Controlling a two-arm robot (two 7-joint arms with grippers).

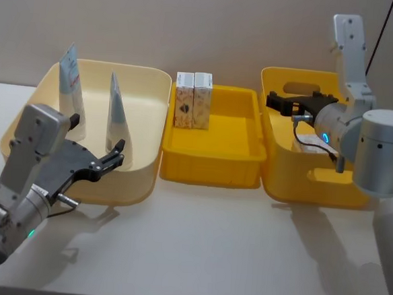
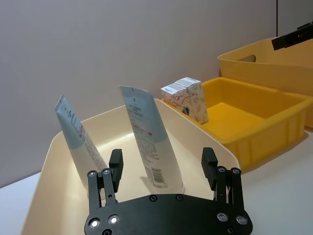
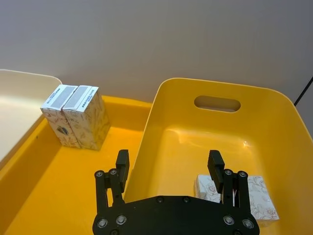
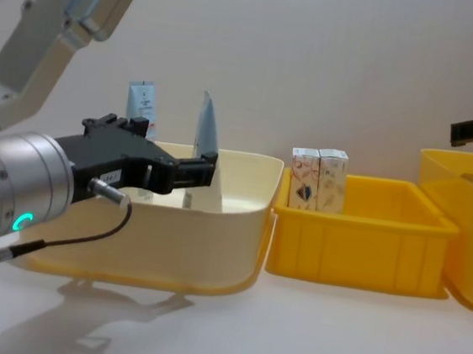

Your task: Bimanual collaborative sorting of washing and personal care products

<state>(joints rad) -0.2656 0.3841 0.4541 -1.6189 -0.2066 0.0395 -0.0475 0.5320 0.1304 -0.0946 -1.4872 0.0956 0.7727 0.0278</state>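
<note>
The left gripper (image 1: 96, 135) hangs at 8 o'clock over the near rim of the cream bin (image 1: 162, 111), jaws apart and empty. Two squeeze tubes (image 1: 116, 115) lean inside the bin, just beyond the jaws. The right gripper (image 1: 297, 100) is at 2 o'clock above the handled yellow bin (image 1: 315, 189), jaws apart, holding nothing. Two upright cartons (image 1: 193, 100) touch in the 10 o'clock corner of the middle tray (image 1: 211, 174); the remaining floor is open. A flat-lying carton (image 3: 261, 200) in the handled bin is partly hidden behind the right gripper. Open surface (image 1: 209, 256) lies at 6 o'clock.
</note>
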